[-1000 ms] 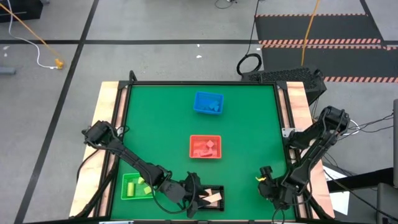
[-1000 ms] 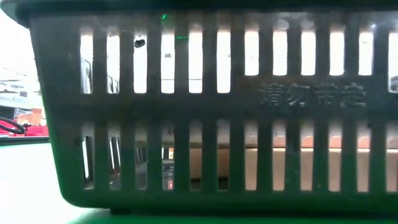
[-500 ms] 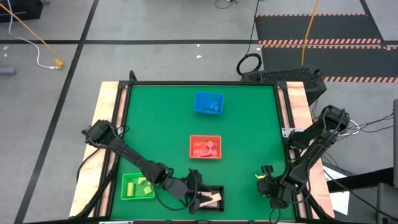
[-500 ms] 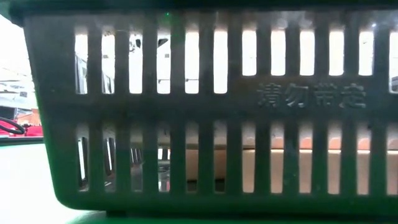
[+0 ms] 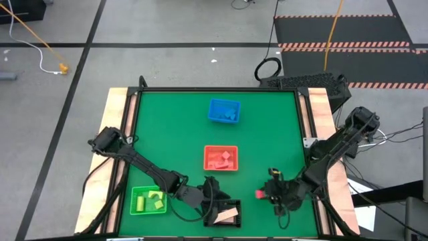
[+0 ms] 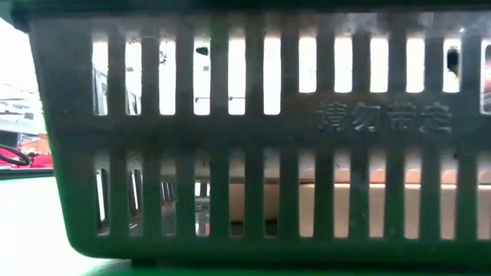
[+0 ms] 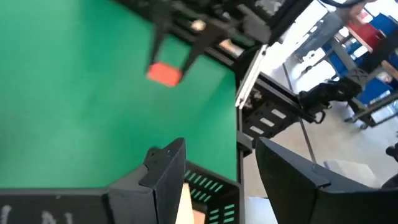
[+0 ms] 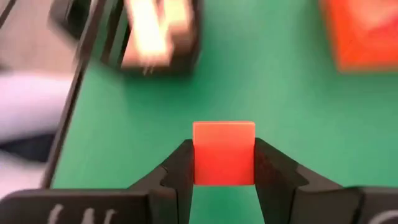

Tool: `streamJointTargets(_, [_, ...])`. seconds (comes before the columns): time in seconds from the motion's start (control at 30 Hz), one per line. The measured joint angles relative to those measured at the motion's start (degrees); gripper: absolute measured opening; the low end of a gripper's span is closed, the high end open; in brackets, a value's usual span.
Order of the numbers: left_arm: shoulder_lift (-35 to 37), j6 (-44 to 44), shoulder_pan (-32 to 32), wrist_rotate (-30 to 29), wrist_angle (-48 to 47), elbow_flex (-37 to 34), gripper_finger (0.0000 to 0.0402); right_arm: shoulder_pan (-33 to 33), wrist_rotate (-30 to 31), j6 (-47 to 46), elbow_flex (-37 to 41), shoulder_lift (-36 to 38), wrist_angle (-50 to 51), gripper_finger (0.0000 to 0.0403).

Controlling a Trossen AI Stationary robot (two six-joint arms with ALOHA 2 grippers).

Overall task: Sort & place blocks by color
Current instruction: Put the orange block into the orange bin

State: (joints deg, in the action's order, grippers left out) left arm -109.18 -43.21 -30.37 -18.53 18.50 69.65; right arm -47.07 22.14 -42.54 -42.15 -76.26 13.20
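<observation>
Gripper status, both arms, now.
Left gripper: open, empty, over the black bin.
Right gripper: shut on the red block, above the green table.

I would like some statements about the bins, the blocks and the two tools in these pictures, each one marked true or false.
1. The right tool is shut on a red block. True.
2. The red block is already inside the red bin. False: the tool holds it over the green table, to the right of the black bin and apart from the red bin.
3. The black bin holds tan blocks. True.
4. The blue bin stands next to the green bin. False: the blue bin is at the far side of the table, and the green bin is at the near left corner.
5. The left tool is at the black bin. True.
</observation>
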Motion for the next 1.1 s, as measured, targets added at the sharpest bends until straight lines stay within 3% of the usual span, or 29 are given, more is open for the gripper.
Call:
streamJointTargets(0.13, [3.0, 5.3, -0.3, 0.0, -0.6, 0.0, 0.0195, 6.2, 6.4, 7.8, 0.0, 0.1, -7.7, 0.0113])
streamJointTargets(0.27, [8.2, 9.5, -1.1, 0.0, -4.5, 0.0, 0.0195, 15.2, 7.6, 13.8, 0.0, 0.1, -15.2, 0.0119])
streamJointTargets(0.4, [13.2, 13.1, -2.2, -2.4, -10.7, 0.0, 0.0195, 24.0, 3.2, 20.0, 0.0, -0.5, -22.9, 0.012])
streamJointTargets(0.6, [15.7, 16.1, -3.0, -10.9, -16.7, 0.0, 0.0195, 33.9, -5.2, 24.0, 0.0, -6.3, -35.8, 0.012])
streamJointTargets(0.77, [15.7, 14.4, -3.0, -11.8, -19.3, 0.0, 0.0195, 36.7, -6.1, 25.8, -0.1, -11.8, -44.6, 0.012])
streamJointTargets(1.1, [15.6, 11.7, -2.9, -13.1, -21.9, 0.0, 0.0195, 36.9, -6.0, 25.8, -0.1, -18.1, -47.7, 0.0123])
